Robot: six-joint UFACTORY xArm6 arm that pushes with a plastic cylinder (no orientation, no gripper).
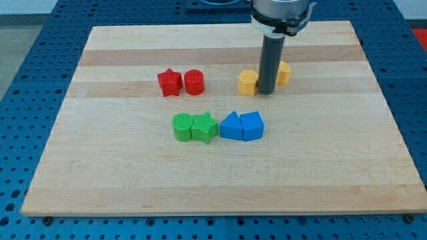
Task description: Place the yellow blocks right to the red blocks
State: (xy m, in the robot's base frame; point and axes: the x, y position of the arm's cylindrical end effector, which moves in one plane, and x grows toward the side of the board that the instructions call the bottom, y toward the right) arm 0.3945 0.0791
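Observation:
A red star block and a red cylinder block sit side by side, touching, left of the board's middle. A yellow hexagon-like block lies to their right, with a gap between. A second yellow block lies further right, partly hidden by the rod, so its shape is unclear. My tip rests on the board between the two yellow blocks, close against both.
A green cylinder and green star touch below the red blocks. Two blue blocks touch just right of them. The wooden board lies on a blue perforated table.

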